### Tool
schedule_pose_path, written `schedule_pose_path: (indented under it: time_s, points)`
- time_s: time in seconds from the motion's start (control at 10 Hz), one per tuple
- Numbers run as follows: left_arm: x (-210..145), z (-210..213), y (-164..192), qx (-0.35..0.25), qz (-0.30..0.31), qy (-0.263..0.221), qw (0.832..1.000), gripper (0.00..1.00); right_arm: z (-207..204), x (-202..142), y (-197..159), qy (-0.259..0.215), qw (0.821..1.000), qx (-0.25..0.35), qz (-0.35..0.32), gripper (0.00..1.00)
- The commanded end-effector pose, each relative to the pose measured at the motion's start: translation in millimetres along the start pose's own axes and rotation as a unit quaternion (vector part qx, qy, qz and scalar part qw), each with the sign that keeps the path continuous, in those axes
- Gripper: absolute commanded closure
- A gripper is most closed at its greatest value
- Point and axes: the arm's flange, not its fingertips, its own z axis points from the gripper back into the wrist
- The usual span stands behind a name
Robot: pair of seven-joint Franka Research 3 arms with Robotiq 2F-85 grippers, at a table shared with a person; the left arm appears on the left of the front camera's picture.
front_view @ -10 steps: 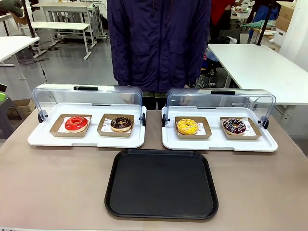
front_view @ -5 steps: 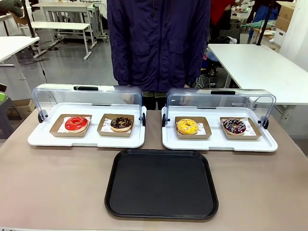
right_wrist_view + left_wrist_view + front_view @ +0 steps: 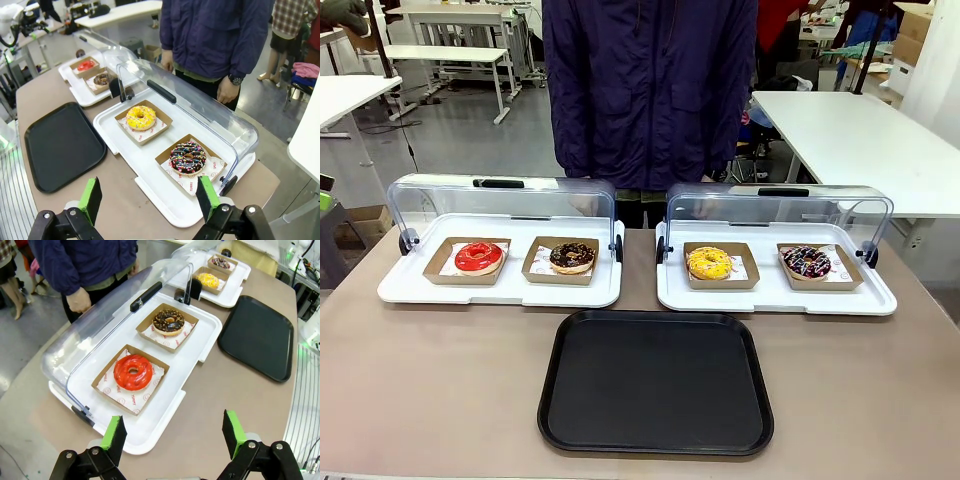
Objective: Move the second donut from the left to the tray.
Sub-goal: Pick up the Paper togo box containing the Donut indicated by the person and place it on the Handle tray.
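- The second donut from the left (image 3: 572, 256), chocolate-glazed with pale sprinkles, is seen in its brown cardboard holder (image 3: 560, 278) on the left white display tray (image 3: 500, 295).
- It is placed on the right half of that display tray, just beside the red-glazed donut (image 3: 479, 257), which is kept in a holder of its own.
- The clear lid (image 3: 500, 205) of that display tray is raised at the far side, so the donuts are left uncovered.
- The black tray (image 3: 655, 380) is laid flat on the brown worktop (image 3: 440, 380), on the robot's side of the two display trays and centred between them; nothing is carried on it.
- A yellow donut (image 3: 708, 263) and a dark donut with multicoloured sprinkles (image 3: 807, 262) are held in the right display tray (image 3: 780, 300), whose lid is likewise raised.
- The left end effector (image 3: 173, 434) is held released in the left wrist view, its green pads spread wide with nothing between them; it is kept out beyond the left end of the left display tray, well apart from the chocolate donut.
- The right end effector (image 3: 149, 196) is held released too, its pads wide and nothing grasped, above the worktop's end near the right display tray.
- A person in a dark blue jacket (image 3: 650, 90) is seen at the far side of the worktop, behind the display trays, with one hand (image 3: 79, 300) lowered at the side.
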Motion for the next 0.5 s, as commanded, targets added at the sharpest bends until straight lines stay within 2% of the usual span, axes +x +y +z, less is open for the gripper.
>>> schedule_pose_path:
  time_s: [0.0,0.4]
  points:
    - [-0.1,-0.3,0.4,-0.004,-0.003,-0.008,1.000,0.00,-1.1,3.0,-4.7,-0.016,1.000,-0.001,0.014,0.00]
    - [-0.1,-0.3,0.4,-0.004,-0.003,-0.008,1.000,0.00,-1.1,3.0,-4.7,-0.016,1.000,-0.001,0.014,0.00]
